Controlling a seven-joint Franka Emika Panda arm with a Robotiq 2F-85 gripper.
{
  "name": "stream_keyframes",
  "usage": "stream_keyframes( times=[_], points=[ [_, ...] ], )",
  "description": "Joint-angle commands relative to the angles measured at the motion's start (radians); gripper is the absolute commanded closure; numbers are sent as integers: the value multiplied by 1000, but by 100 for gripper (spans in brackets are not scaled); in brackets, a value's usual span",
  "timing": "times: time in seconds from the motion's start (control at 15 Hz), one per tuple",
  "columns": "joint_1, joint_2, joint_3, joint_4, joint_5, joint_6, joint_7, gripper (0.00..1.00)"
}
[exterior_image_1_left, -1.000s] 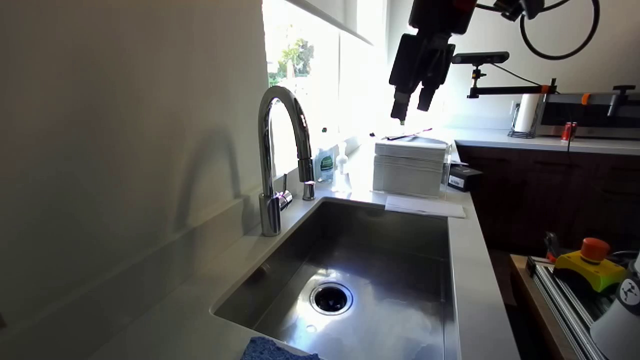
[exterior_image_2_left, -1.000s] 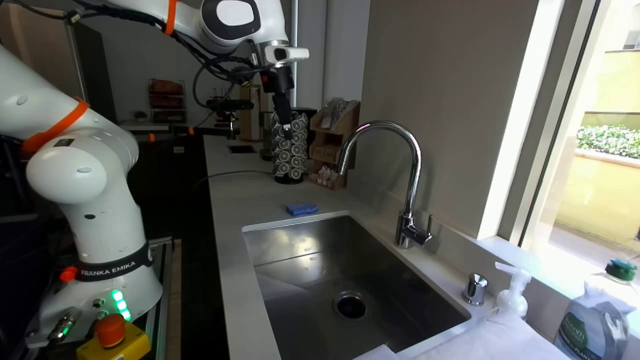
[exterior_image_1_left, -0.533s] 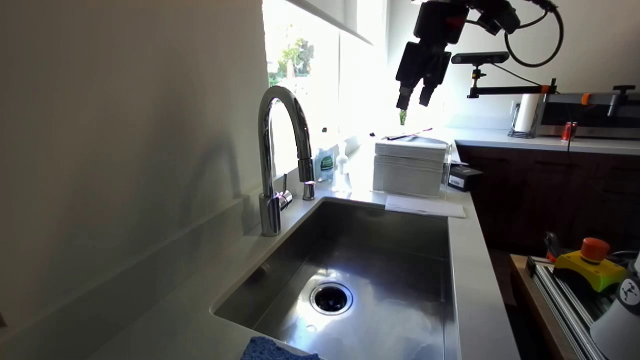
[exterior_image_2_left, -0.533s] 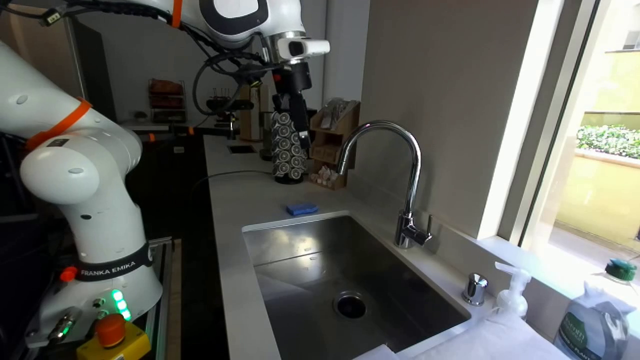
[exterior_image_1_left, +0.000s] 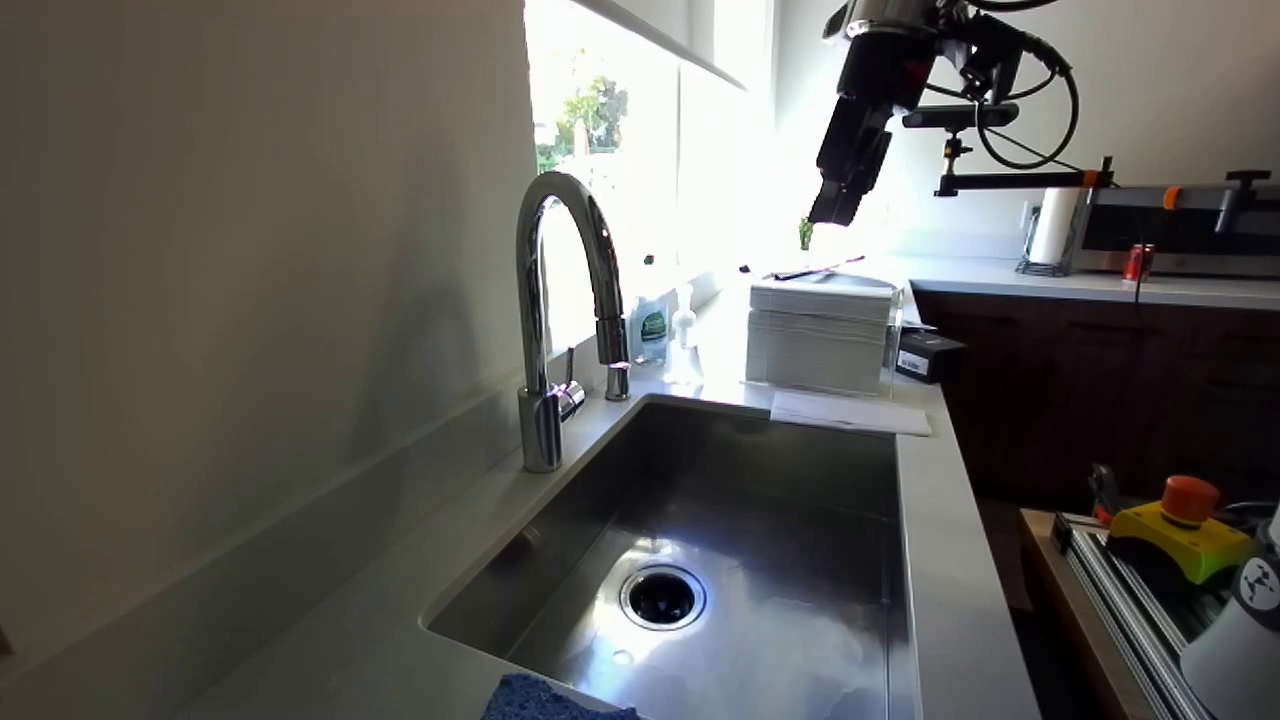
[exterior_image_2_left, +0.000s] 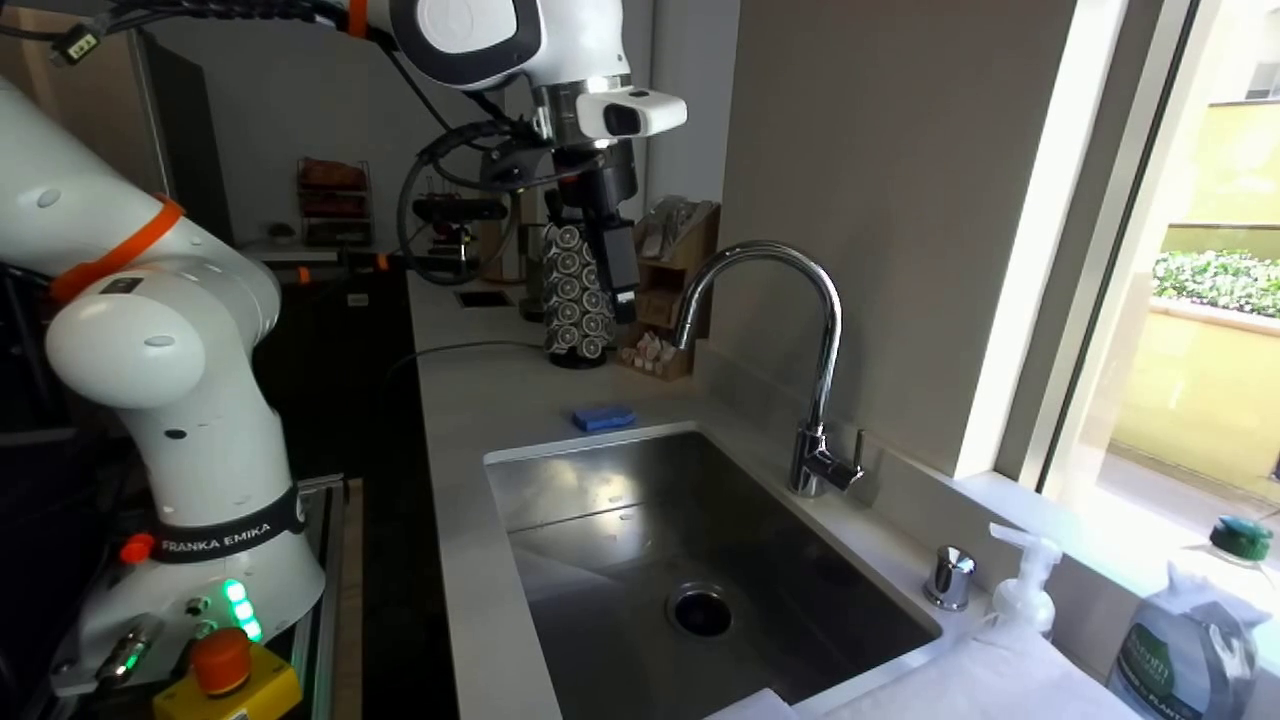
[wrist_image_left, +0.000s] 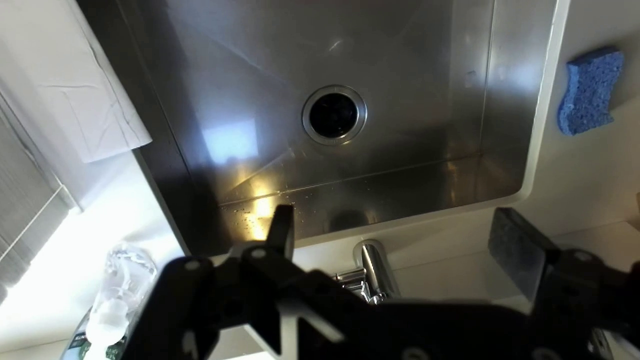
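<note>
Jaws spread wide, the gripper hangs higher than the sink, apparently nearest the faucet at its edge. A blue sponge lies beside the sink.

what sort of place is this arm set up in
Most likely a kitchen, though home or office I can't tell: there's a steel sink with a chrome faucet, and a blue sponge on the counter.

Exterior views face the sink from opposite ends, wrist view overhead.
</note>
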Motion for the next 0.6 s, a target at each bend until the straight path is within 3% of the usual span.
stream_keyframes(
  times=[0.0,0.2,0.53],
  points=[
    [-12,4,11,3,9,-3,-8,0],
    [-41,40,14,-20,-75,-13,-41,0],
    [-107,139,-66,-47,-179,43,-138,0]
  ],
)
